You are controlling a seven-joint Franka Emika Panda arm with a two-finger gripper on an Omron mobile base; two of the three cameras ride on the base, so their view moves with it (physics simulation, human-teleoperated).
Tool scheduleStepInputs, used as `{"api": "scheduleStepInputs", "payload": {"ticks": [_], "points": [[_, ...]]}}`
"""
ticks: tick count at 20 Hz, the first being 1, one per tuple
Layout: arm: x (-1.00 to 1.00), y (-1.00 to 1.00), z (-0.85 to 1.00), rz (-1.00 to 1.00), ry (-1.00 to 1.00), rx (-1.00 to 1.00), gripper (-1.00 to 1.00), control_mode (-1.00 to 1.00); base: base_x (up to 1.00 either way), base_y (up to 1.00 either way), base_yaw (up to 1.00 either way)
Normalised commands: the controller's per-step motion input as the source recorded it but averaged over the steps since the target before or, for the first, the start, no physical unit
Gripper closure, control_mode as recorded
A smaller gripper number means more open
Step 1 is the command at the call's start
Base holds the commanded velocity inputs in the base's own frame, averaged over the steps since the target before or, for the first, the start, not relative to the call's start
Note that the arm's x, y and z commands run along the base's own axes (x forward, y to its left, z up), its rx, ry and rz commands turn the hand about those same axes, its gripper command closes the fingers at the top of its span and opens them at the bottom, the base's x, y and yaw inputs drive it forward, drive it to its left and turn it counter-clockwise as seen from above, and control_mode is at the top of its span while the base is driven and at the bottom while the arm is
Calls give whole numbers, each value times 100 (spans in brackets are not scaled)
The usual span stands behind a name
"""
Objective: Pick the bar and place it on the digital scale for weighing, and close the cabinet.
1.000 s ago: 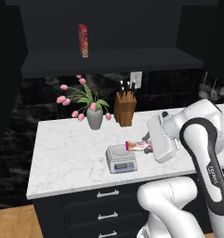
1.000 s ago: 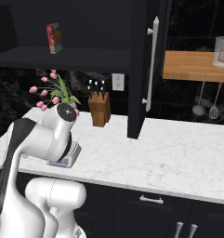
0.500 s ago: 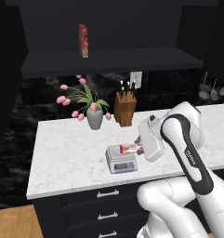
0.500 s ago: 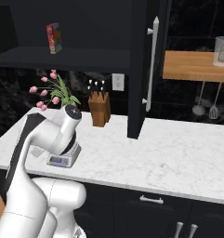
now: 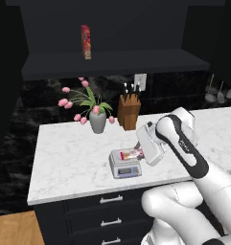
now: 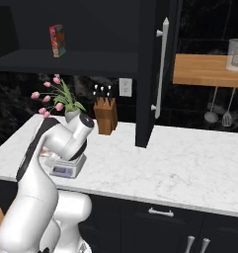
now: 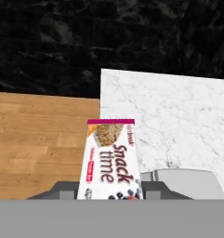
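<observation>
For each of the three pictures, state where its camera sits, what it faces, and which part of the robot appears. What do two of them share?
Left base view: behind-left, faces scale, bar; arm rises lower right.
Right base view: behind-right, faces counter, open cabinet; arm lower left.
Hand view: on the hand, looks along the bar.
Both base views share the knife block.

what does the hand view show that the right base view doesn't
Hand view only: the bar in close-up, with the words Snack time readable on the wrapper, held in the shut gripper, and wood floor beyond the counter edge.
Right base view only: the cabinet door standing open, the knife block, the flowers, the red box on the shelf.
Both: the scale and the marble counter.
</observation>
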Motion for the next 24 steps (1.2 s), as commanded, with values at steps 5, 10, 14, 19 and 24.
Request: {"api": "scheduleStepInputs", "payload": {"ticks": [5, 10, 14, 19, 24], "points": [[33, 0, -35, 1, 0, -3, 100, -100, 0, 0, 0], [22, 0, -29, 0, 0, -3, 100, -100, 0, 0, 0], [16, 0, -29, 0, 0, -3, 100, -100, 0, 0, 0], [25, 0, -19, 0, 0, 0, 100, -100, 0, 0, 0], [27, 0, -8, 0, 0, 0, 100, -100, 0, 0, 0]]}}
